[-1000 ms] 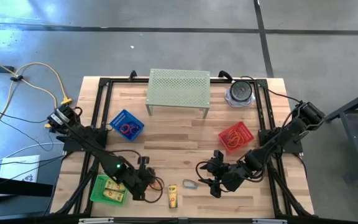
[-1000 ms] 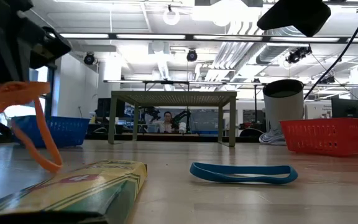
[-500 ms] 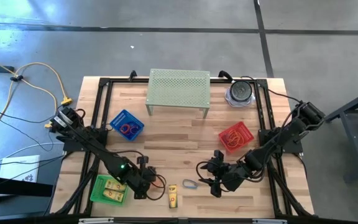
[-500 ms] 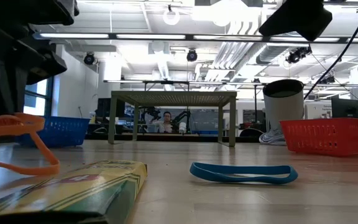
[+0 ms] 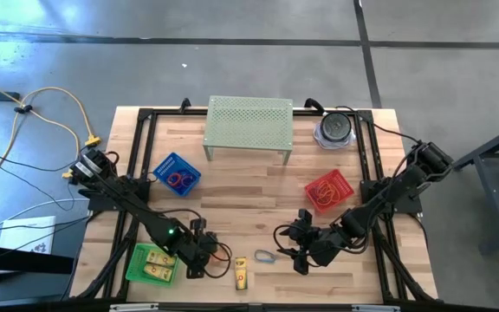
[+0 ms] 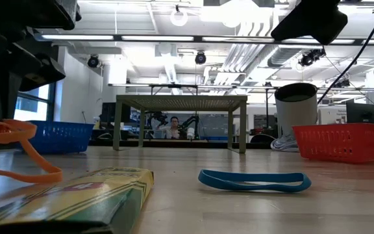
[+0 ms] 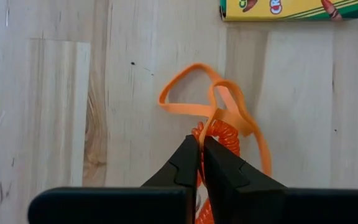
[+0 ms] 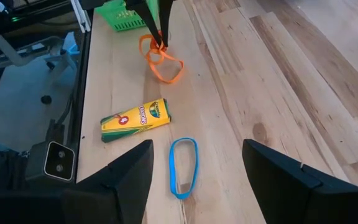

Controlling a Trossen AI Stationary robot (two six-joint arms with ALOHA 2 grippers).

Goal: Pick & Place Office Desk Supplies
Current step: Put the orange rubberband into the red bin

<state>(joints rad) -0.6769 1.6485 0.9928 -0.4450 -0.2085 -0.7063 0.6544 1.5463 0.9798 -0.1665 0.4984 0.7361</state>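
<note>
My left gripper point(image 7: 201, 142) is near the table's front left and is shut on an orange rubber band point(image 7: 211, 99), which also shows in the high view point(image 5: 220, 254) and the low view point(image 6: 18, 153). A blue rubber band point(image 8: 183, 167) lies flat on the wood point(image 5: 264, 256), just ahead of my right gripper point(image 8: 194, 171). That gripper is open and hovers above the band without touching it. A yellow crayon box point(image 5: 242, 273) lies flat between the two bands, near the front edge. My left gripper pinches the orange band between its two fingertips at a bunched, twisted spot point(image 7: 209, 124), where an orange coiled piece also shows. The fingers slant down from above. The band's loops spread ahead of the fingers, and its lower strand point(image 6: 39, 175) rests on the table.
A green basket point(image 5: 152, 264) stands beside my left arm at the front left. A blue basket point(image 5: 177, 174) is at mid left and a red basket point(image 5: 328, 191) at mid right, both with bands inside. A pale green perforated stand point(image 5: 249, 126) and a grey round container point(image 5: 334, 130) are at the back.
My left gripper has gone down a little, turning slightly, still shut on the orange band. The band hung higher with a long loop dangling. It now sits lower, and its lower strand lies on the table.
</note>
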